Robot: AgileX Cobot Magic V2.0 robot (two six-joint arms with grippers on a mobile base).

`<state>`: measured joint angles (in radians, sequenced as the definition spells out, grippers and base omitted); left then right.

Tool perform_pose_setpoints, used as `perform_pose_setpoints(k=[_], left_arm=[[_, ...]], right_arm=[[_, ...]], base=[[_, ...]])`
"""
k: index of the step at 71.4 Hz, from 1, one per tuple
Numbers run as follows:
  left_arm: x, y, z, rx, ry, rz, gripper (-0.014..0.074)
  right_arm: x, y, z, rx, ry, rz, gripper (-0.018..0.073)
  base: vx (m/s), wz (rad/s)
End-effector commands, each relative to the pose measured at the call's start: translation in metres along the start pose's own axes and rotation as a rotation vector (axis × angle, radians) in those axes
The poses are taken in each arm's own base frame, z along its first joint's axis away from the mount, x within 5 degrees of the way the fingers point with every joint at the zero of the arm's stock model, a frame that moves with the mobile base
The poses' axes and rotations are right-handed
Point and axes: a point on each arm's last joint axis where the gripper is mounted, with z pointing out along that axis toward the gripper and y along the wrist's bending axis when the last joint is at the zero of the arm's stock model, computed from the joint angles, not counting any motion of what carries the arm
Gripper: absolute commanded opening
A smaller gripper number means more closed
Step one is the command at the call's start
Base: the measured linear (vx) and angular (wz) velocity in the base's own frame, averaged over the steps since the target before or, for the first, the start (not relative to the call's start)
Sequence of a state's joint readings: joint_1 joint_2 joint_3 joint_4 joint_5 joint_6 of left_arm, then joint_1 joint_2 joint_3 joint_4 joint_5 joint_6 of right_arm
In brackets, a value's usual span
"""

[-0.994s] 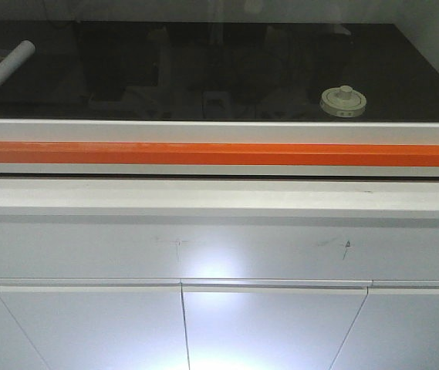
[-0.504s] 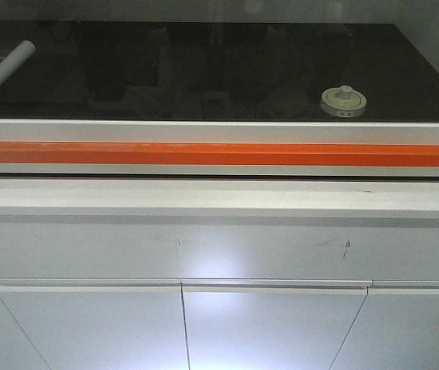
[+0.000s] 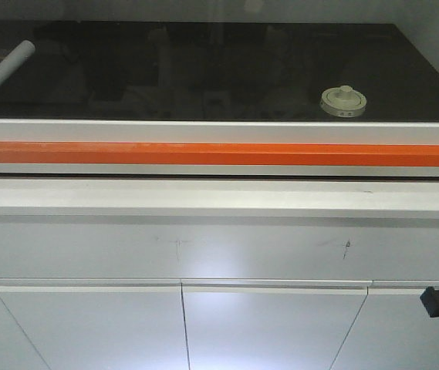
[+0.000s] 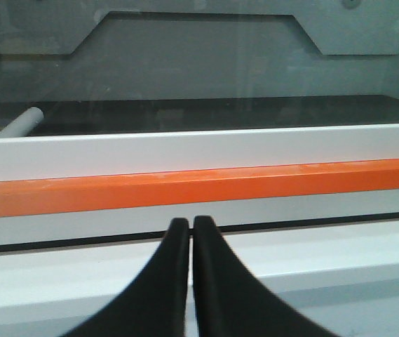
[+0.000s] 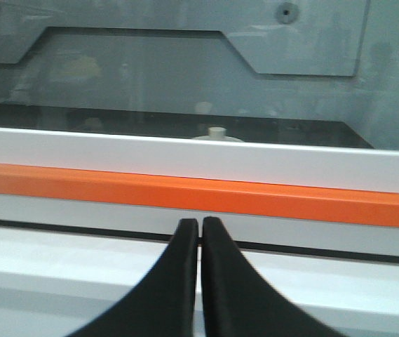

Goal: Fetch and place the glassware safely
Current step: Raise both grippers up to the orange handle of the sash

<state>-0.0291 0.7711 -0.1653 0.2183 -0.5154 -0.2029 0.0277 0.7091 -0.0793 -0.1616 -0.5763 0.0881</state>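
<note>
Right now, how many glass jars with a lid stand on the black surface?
1. The jar stands on the right side of the black surface, near its front edge. No other is visible.

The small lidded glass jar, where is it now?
Front view: the clear glass jar with cream-white lid sits at the right of the glossy black worktop, behind the orange bar.

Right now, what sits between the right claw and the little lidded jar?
In the right wrist view, an orange bar and a white rail cross between the right gripper and the jar; only its top shows above.
</note>
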Motion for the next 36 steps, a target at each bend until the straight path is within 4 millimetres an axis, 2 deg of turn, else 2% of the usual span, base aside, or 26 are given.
perform_pose_setpoints(k=[1, 12, 36], left_arm=[[-0.015, 0.003, 0.001, -0.037, -0.111, 0.006, -0.0007], [-0.011, 0.010, 0.009, -0.109, -0.098, 0.045, -0.0007], [0.001, 0.013, 0.031, -0.110, -0.120, 0.042, -0.0007]], right_arm=[[-0.016, -0.005, 0.003, 0.046, -0.118, 0.025, -0.0003], [-0.009, -0.004, 0.013, 0.031, -0.096, -0.017, -0.0003], [0.008, -0.004, 0.042, 0.011, -0.160, 0.006, -0.0001]], base=[[0.00, 0.00], [0.00, 0.00], [0.00, 0.00]])
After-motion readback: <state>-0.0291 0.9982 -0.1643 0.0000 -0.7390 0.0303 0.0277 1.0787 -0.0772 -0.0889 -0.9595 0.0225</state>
